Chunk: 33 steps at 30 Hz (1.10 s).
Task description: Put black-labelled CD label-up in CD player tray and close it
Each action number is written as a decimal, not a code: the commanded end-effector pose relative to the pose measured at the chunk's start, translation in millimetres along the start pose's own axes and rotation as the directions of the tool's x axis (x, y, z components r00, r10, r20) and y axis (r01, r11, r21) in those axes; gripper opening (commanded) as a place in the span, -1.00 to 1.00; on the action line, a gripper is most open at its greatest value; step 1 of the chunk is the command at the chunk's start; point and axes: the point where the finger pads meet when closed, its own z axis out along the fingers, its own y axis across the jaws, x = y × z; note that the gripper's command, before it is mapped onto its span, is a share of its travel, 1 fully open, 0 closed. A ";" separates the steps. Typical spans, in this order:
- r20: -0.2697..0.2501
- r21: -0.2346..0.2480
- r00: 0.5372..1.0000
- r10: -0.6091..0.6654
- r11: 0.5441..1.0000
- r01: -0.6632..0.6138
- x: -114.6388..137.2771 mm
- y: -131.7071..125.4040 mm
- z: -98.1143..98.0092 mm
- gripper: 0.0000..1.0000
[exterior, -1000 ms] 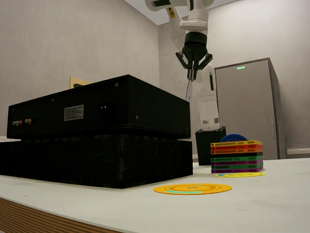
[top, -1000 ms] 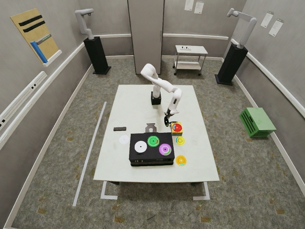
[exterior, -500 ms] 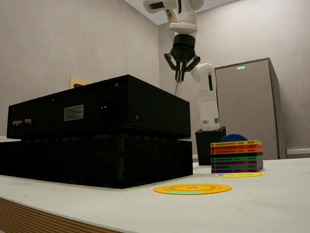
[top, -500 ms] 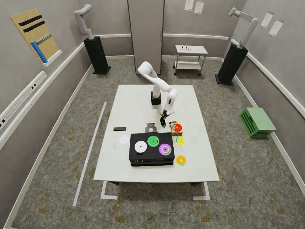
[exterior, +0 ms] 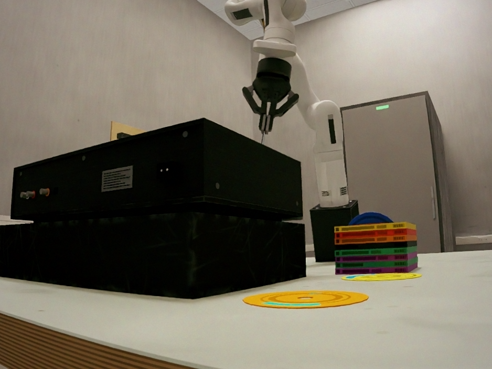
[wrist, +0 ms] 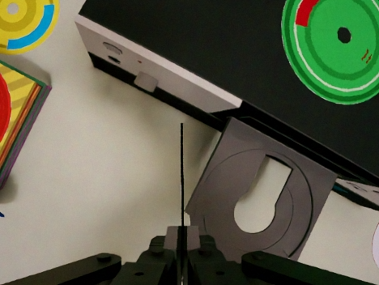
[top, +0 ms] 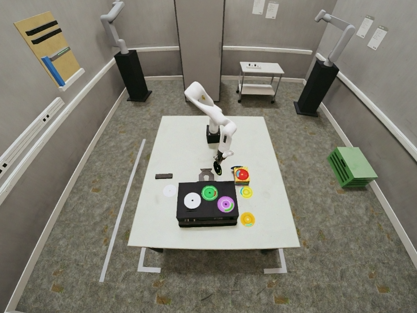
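My tool point(top: 219, 160) point(exterior: 265, 131) point(wrist: 183, 245) nearly shut, pinching the black-labelled CD point(top: 217, 168) point(exterior: 262, 138) point(wrist: 182, 174) by its edge, disc steeply tilted. Player's tray point(top: 206, 174) point(wrist: 227, 182) out, recess unfilled, above the bench point(top: 182, 144) point(exterior: 437, 310) point(wrist: 121, 162).

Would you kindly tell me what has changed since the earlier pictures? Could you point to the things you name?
The gripper point(top: 219, 161) point(exterior: 265, 131) point(wrist: 183, 245) has carried the black-labelled CD point(top: 215, 165) point(exterior: 262, 138) point(wrist: 181, 174) sideways, away from the case stack point(top: 237, 182) point(exterior: 375, 246) point(wrist: 20, 133), toward the open tray point(top: 201, 176) point(wrist: 219, 194). Grip, CD player point(top: 206, 215) point(exterior: 246, 170) point(wrist: 182, 44) and tray stayed unchanged.
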 end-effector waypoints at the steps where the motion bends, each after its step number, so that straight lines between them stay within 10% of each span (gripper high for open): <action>1: -0.002 -0.002 1.000 -0.009 1.000 0.009 -5.5 15.2 2.6 -0.78; 33: -0.031 -0.005 0.985 -0.168 0.986 0.168 -23.0 70.2 13.1 -0.78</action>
